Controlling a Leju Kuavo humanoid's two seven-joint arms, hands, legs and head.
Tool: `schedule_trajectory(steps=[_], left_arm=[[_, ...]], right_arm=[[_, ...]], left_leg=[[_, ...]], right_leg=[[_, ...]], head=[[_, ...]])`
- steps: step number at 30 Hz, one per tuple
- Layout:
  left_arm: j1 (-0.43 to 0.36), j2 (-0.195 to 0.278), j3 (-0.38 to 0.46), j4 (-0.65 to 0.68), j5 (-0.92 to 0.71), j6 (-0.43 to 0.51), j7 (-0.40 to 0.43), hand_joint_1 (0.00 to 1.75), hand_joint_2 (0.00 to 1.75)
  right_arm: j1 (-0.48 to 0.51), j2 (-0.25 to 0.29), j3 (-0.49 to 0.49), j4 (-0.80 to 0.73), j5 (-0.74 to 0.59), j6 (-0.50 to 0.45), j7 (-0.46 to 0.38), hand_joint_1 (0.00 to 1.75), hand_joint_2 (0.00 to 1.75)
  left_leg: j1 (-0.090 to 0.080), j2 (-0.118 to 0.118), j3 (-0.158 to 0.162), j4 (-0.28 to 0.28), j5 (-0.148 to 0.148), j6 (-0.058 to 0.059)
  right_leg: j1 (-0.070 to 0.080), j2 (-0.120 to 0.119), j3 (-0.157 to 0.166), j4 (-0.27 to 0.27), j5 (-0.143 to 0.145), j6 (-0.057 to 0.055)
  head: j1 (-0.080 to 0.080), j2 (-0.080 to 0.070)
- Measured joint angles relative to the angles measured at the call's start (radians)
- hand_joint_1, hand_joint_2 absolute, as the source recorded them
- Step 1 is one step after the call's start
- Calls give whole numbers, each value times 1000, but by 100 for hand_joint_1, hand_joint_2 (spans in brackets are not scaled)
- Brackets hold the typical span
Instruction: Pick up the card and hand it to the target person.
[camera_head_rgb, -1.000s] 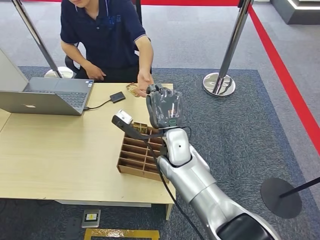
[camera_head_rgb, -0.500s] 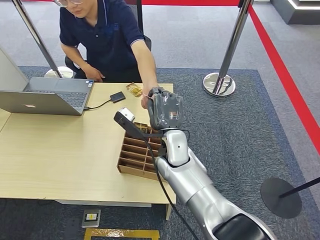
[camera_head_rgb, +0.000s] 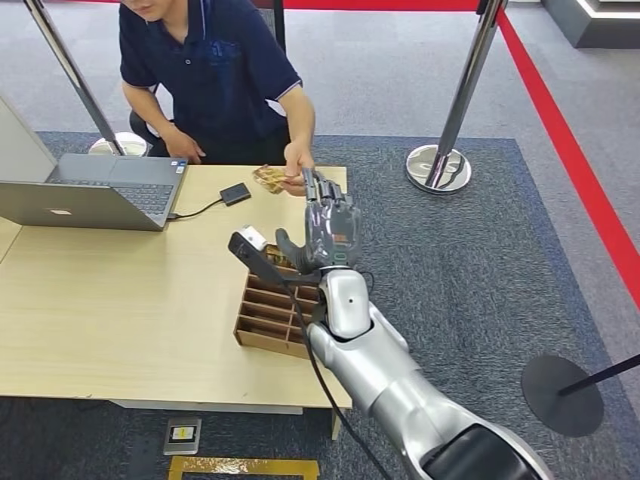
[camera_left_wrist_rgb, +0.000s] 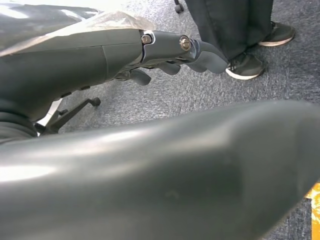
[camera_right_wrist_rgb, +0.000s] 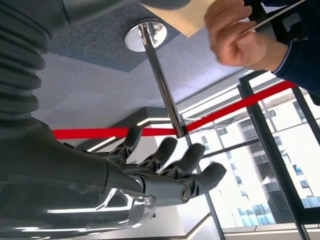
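My right hand (camera_head_rgb: 327, 222) is raised over the table's far right corner, fingers spread and nothing in it; the right wrist view shows the same bare hand (camera_right_wrist_rgb: 166, 167). Just beyond it, the seated person's hand (camera_head_rgb: 297, 159) pinches a thin card, seen edge-on in the right wrist view (camera_right_wrist_rgb: 272, 20). A gold-brown flat piece (camera_head_rgb: 269, 178) sits beside that hand; whether it is the card I cannot tell. My left hand (camera_left_wrist_rgb: 166, 47) hangs above the carpet with its fingers stretched out, holding nothing.
A brown divided tray (camera_head_rgb: 273, 312) sits on the wooden table (camera_head_rgb: 113, 310) under my right arm. A laptop (camera_head_rgb: 98, 190) and a small black device (camera_head_rgb: 235, 194) lie further left. A stanchion base (camera_head_rgb: 438, 168) stands right of the table. A person's shoes (camera_left_wrist_rgb: 245, 65) are near my left hand.
The person's hand reached to my right hand, then drew back toward their body with the card. My right hand's fingers went from curled to spread.
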Motion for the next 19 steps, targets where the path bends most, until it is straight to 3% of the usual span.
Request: schedule_trajectory(steps=[11, 19], left_arm=[[0, 0, 0, 0, -6, 0, 4, 0, 0], [2, 1, 0, 0, -9, -2, -4, 0, 0]], right_arm=[[-11, 0, 11, 24, 29, 0, -3, 0, 0], [55, -41, -72, -129, 160, -1, 0, 0, 0]], left_leg=[[0, 0, 0, 0, 0, 0], [0, 0, -1, 0, 0, 0]], right_leg=[[0, 0, -1, 0, 0, 0], [0, 0, -2, -1, 0, 0]], head=[[0, 0], [0, 0]])
